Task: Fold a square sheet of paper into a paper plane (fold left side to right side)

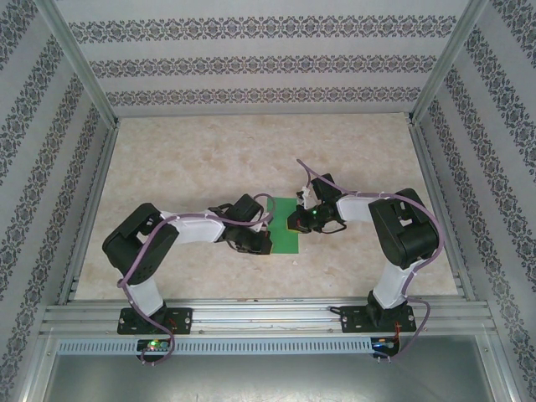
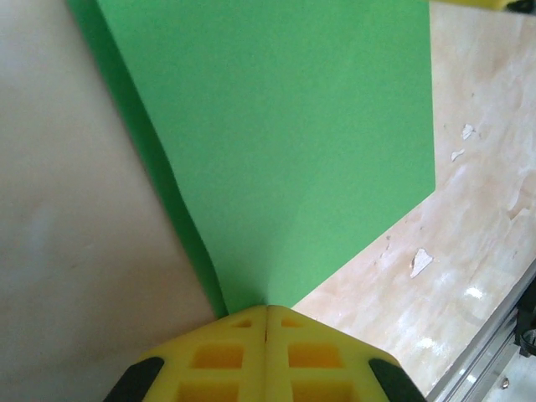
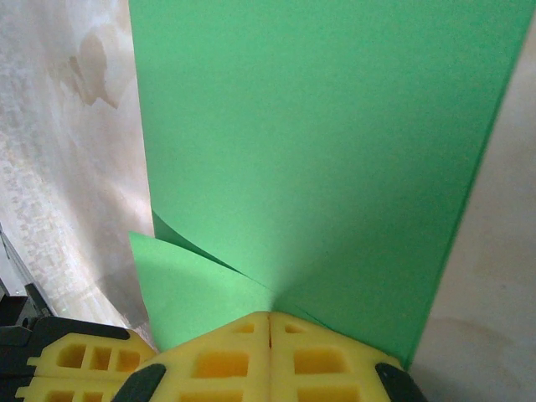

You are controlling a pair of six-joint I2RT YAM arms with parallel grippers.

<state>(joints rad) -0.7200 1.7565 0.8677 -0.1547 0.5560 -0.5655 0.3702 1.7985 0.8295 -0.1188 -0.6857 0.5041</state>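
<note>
Both arms meet mid-table (image 1: 209, 159), w/ the square sheet of paper (image 1: 283, 228) btwn them. Left gripper (image 2: 266, 315) is clamped tight on the sheet's near end. Right gripper (image 3: 270, 318) is pinched onto it too, w/ a second green layer curling out beside its fingers.

Patterned walls (image 1: 268, 59), marbled beige table (image 1: 209, 159)
</note>
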